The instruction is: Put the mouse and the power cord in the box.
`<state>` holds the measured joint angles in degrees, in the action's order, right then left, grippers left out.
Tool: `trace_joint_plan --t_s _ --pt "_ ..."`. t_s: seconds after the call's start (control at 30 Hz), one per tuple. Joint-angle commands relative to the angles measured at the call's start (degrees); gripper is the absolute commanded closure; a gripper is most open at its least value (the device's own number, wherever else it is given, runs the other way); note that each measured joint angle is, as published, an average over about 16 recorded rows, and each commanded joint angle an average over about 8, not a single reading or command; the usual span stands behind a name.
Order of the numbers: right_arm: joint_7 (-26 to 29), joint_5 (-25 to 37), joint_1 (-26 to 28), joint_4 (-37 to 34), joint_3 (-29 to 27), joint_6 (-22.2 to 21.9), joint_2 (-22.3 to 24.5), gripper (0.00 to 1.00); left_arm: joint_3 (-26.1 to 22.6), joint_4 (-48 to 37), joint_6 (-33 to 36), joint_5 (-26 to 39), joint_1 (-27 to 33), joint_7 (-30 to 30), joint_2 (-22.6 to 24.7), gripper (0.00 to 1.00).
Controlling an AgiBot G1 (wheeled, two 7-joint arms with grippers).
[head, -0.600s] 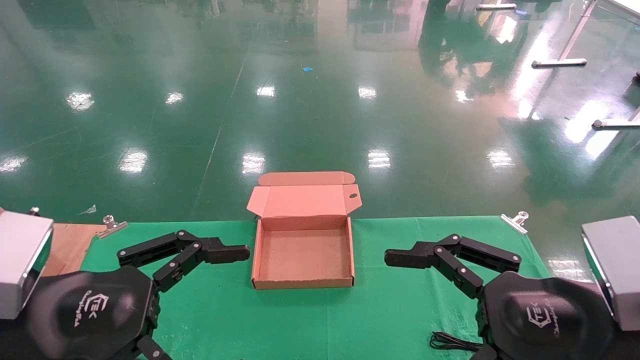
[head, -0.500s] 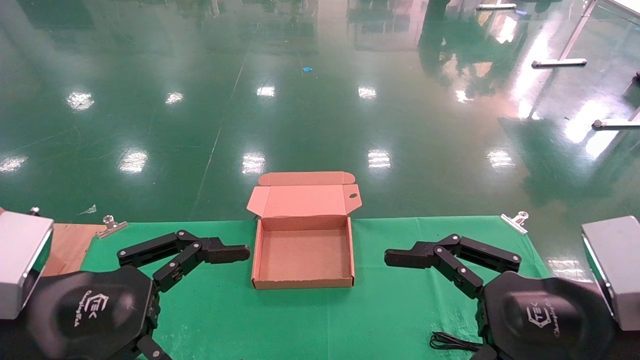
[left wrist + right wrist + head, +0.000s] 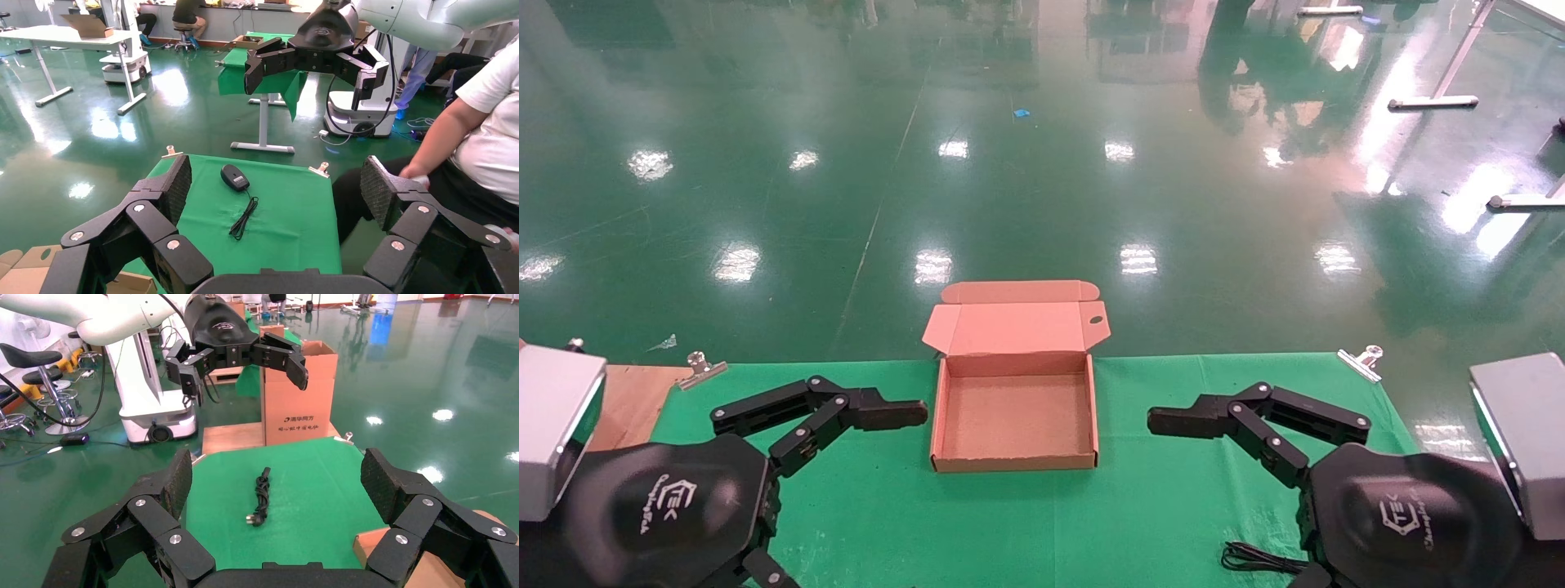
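Seeing both grippers, left [image 3: 903, 414] and right [image 3: 1173, 422], hovering jaws wide beside the open brown cardboard box [image 3: 1014, 459]; small black oval mouse [image 3: 234, 177] and thick black power cord [image 3: 261, 496] lie on the green bench [image 3: 1156, 506]

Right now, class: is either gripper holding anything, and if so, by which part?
Nothing is held. The left gripper and right gripper are both open and empty; the mouse and power cord lie untouched on the green cloth.
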<state>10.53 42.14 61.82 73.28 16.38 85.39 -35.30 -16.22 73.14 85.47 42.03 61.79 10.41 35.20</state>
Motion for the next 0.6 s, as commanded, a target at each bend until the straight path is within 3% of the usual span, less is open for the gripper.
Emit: trace_joint_plan --t_s 0.03,0.6 --pt "0.0 0.0 0.0 0.0 0.0 0.0 0.0 0.0 0.0 0.0 0.0 0.0 0.0 0.0 0.0 0.0" --pt "0.0 0.0 0.0 0.0 0.0 0.0 0.0 0.0 0.0 0.0 0.0 0.0 0.0 0.0 0.0 0.0"
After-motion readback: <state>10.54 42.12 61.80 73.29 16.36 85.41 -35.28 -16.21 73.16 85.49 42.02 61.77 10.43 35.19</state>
